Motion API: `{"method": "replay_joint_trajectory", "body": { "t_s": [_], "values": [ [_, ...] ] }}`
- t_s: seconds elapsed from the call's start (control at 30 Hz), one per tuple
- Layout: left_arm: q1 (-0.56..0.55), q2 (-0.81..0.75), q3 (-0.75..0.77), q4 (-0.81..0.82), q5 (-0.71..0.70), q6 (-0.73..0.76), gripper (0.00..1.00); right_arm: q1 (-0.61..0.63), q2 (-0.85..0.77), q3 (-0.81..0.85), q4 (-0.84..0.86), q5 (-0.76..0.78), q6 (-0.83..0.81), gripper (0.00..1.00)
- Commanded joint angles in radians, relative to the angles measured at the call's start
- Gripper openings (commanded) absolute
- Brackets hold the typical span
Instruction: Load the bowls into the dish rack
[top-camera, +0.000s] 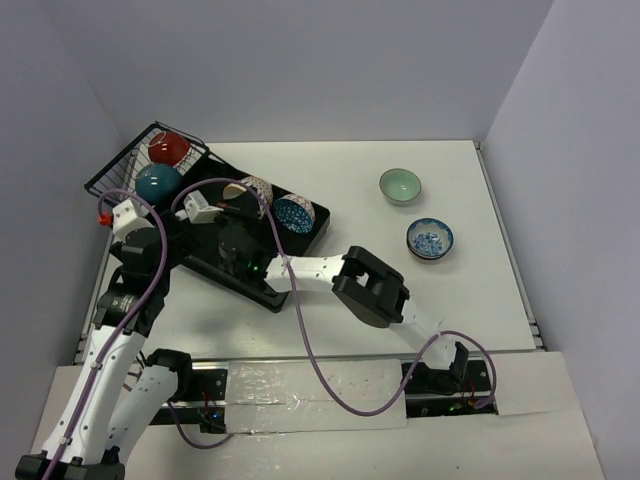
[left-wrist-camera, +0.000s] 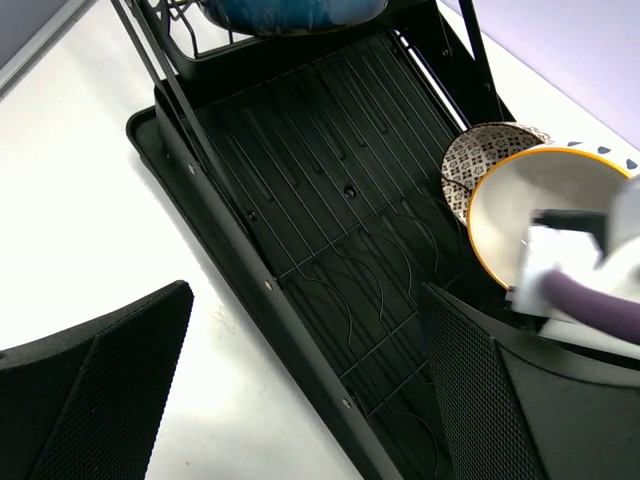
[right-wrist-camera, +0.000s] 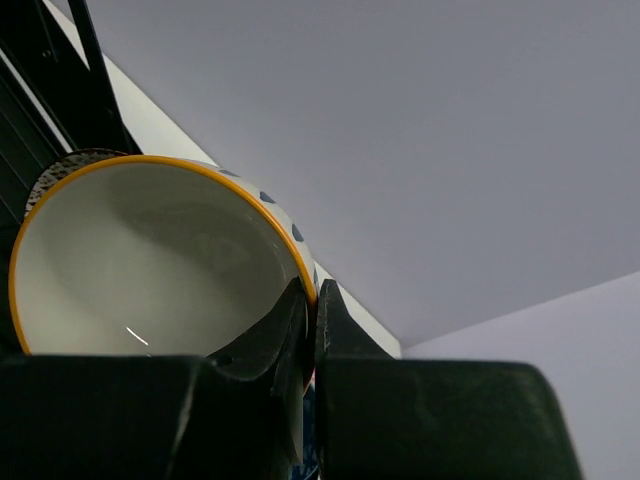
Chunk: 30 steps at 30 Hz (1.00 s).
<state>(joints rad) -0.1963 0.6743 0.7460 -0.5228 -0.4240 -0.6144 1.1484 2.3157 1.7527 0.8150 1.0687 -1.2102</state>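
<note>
grey walls stand around a white table (top-camera: 490, 280). at the left sits the dish rack (left-wrist-camera: 330, 180), and its wire basket (top-camera: 125, 165) holds a red bowl (top-camera: 170, 147) and a teal bowl (top-camera: 158, 182). the left gripper (left-wrist-camera: 305, 295) hangs over the rack floor with fingers spread wide and nothing in them. next to it the right gripper (right-wrist-camera: 312, 295) pinches the rim of the cream bowl (right-wrist-camera: 150, 260), which is tipped on its side just beside the lattice bowl (left-wrist-camera: 480, 155). i think it should lower the bowl slowly onto the ribs, then let go. the lattice bowl and the blue dotted bowl (top-camera: 294, 213) leave little room on the right and more on the left. a mint bowl (top-camera: 400, 185) and a blue and white bowl (top-camera: 430, 238) wait on the table.
</note>
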Motion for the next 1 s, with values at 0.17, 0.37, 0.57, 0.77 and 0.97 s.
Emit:
{"method": "replay_joint_trajectory", "body": {
  "t_s": [0.17,0.37,0.57,0.77,0.97],
  "values": [
    [-0.005,-0.036,0.004,-0.022,-0.099,-0.042,0.99,0.002,0.045,0.071,0.211,-0.012,-0.177,0.00],
    [-0.005,-0.068,0.004,-0.100,-0.176,-0.094,0.99,-0.009,0.067,0.061,0.170,-0.024,-0.144,0.00],
    [-0.003,-0.160,-0.020,-0.115,-0.225,-0.100,0.99,-0.012,0.094,0.070,0.115,-0.029,-0.088,0.00],
    [-0.005,-0.176,-0.034,-0.088,-0.199,-0.082,0.99,-0.016,0.140,0.096,0.089,-0.030,-0.068,0.00],
    [-0.005,-0.182,-0.037,-0.082,-0.193,-0.077,0.99,-0.030,0.212,0.180,0.075,0.000,-0.083,0.00]
  ]
}}
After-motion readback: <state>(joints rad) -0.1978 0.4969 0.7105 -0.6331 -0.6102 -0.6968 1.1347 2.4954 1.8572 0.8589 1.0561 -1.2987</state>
